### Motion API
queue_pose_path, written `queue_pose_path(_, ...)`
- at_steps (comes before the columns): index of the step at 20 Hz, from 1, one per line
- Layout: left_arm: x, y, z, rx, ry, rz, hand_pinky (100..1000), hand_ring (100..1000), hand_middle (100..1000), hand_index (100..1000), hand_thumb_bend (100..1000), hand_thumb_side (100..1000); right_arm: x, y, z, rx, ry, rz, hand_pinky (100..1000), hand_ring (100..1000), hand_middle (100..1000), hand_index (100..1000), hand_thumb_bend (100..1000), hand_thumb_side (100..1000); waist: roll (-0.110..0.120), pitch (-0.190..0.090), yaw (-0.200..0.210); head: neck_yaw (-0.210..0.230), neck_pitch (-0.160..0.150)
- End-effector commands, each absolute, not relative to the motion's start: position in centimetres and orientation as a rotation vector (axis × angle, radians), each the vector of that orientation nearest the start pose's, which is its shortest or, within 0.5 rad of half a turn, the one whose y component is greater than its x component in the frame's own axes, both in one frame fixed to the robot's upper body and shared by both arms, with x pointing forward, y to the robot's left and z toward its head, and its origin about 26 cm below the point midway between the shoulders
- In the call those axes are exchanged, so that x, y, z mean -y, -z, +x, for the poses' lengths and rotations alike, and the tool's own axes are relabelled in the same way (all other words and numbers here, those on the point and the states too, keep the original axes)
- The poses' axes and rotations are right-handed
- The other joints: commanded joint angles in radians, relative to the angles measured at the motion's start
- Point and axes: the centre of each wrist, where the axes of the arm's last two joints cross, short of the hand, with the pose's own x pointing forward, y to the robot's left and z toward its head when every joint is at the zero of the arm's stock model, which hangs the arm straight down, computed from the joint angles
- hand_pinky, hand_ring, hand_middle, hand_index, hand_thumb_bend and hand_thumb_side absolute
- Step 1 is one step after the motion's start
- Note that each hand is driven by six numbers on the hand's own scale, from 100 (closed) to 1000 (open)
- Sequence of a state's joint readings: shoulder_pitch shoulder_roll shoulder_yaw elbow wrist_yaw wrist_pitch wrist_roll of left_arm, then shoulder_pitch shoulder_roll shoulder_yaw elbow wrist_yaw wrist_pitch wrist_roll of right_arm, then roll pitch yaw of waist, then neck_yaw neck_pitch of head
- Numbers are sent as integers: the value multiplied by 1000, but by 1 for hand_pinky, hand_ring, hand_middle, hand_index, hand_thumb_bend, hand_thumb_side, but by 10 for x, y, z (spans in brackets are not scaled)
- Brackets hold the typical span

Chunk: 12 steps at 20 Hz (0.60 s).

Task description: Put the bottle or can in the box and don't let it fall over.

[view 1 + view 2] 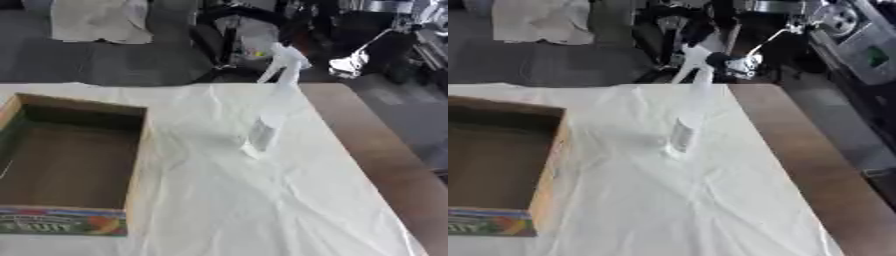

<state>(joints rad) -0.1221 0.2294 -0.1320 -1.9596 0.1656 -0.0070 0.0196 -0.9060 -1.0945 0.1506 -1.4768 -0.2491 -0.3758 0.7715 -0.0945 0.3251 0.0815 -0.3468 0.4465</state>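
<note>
We are looking down at a desk draped in a wrinkled white sheet, and only our right hand is showing in the views, and we cannot tell whether our hands are open or closed or whether they are holding anything. The task's thing, a clear spray bottle with a white trigger head, is standing upright on the sheet, toward the far right of the covered area and close to where the bare brown desk surface begins. It is standing well apart from the open cardboard box, which is sitting at the left with its printed fruit label facing us and its inside bare as far as we are seeing. The bottle is tall and narrow with a small base, so we are judging it top-heavy and easy to tip, especially on loose, creased cloth that may be shifting under it. We are judging the task as not yet begun: the bottle is waiting untouched. For the next move, we are thinking a grasp around the body below the trigger, then a level carry leftward over the box wall, would be keeping it upright.
</note>
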Motion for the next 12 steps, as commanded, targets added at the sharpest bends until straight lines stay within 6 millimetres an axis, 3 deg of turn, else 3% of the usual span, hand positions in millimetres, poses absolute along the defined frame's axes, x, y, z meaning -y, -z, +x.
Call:
queue_pose_path(1,-230,-130,281,2055,230,-161,853,810,764,807,169,819,376,-418,344,1950,-1736,-457,830,805,780,855,123,300,3,-15,0,-7,6)
queue_pose_path(12,-229,-129,281,2050,232,-159,853,811,764,806,169,825,370,-437,337,2134,-1584,-351,814,769,750,843,100,250,7,-7,-3,-8,4)
